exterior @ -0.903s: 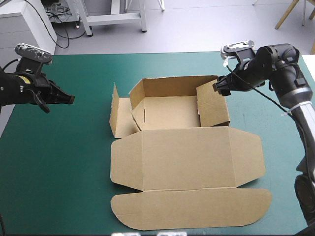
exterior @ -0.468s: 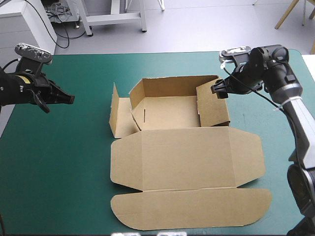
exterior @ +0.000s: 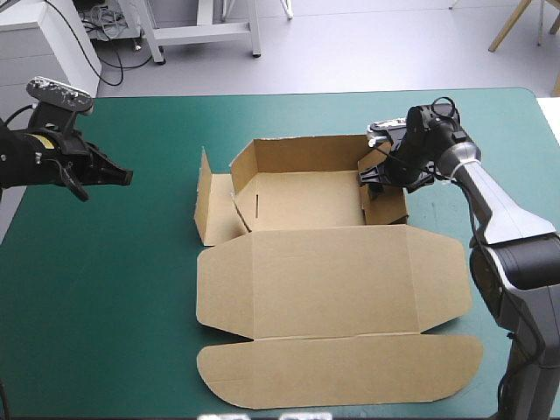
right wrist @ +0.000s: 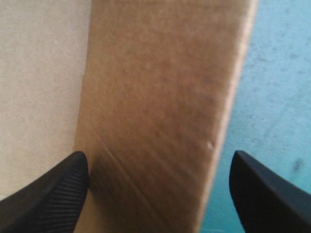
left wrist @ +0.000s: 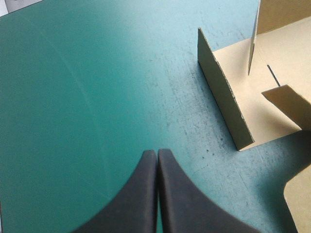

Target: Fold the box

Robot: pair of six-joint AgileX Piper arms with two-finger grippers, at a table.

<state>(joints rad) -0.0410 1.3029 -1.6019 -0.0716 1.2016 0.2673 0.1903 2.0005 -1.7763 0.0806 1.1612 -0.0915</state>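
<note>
I see the brown box (exterior: 324, 271) in the middle of the frame on the teal-green table (exterior: 96, 297), my right end effector (exterior: 374, 171) at the upper right spread wide around its right wall (right wrist: 155, 121), and my left end effector (exterior: 124, 177) pressed closed at the left.

I've got the high cam above and behind, looking forward and down over the whole bench (exterior: 105, 306). Left wrist cam looks along the left pincer (left wrist: 158, 153), standing off from the left flap of the box (left wrist: 243, 102), which high also sees. Right wrist cam is pressed close on the box's right wall.
</note>
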